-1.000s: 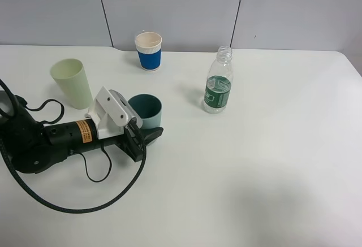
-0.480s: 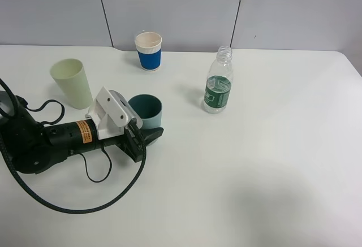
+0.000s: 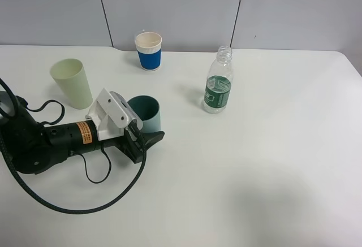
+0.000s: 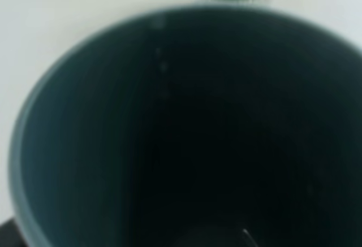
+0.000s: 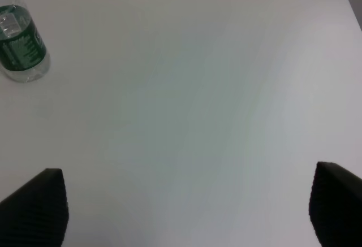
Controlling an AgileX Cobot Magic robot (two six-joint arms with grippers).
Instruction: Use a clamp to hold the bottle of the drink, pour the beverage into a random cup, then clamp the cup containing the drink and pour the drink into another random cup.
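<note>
Left arm's black fingers have eased apart at the teal straight-sided plastic tumbler, left of centre.
Release step, judging; right fingers apart. Next: withdraw clear.

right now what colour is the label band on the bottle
Dark green with white print, on the clear bottle; it shows best in the exterior high view.
</note>
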